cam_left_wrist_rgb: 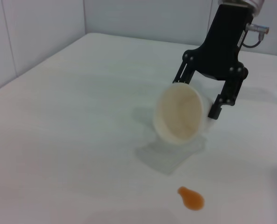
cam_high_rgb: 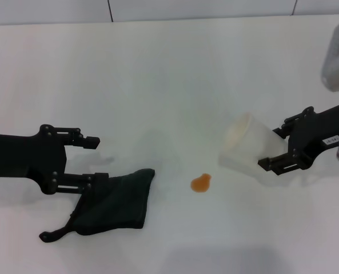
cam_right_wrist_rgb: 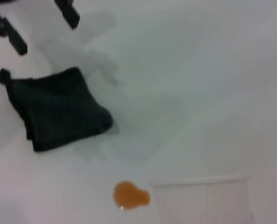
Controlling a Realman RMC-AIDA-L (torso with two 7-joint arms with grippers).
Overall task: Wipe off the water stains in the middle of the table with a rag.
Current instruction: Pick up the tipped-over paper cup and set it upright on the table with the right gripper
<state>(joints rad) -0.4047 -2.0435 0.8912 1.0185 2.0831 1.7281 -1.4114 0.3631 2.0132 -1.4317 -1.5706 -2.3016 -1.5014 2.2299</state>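
The water stains are one small orange blot (cam_high_rgb: 201, 182) on the white table (cam_high_rgb: 169, 74), also seen in the wrist views (cam_left_wrist_rgb: 191, 198) (cam_right_wrist_rgb: 130, 195). The dark rag (cam_high_rgb: 115, 200) (cam_right_wrist_rgb: 59, 109) lies flat to the blot's left, a thin corner trailing toward the front edge. My left gripper (cam_high_rgb: 95, 160) (cam_right_wrist_rgb: 40, 25) hovers open just behind the rag, its near finger at the rag's edge and nothing between the fingers. On the blot's right, my right gripper (cam_high_rgb: 275, 148) (cam_left_wrist_rgb: 199, 95) is part open around a white paper cup (cam_high_rgb: 246, 142) (cam_left_wrist_rgb: 180, 114), which is tilted with its mouth toward the blot.
The table's far edge meets a pale wall (cam_high_rgb: 158, 8). The tilted cup's rim (cam_right_wrist_rgb: 203, 200) sits close to the blot on its right side.
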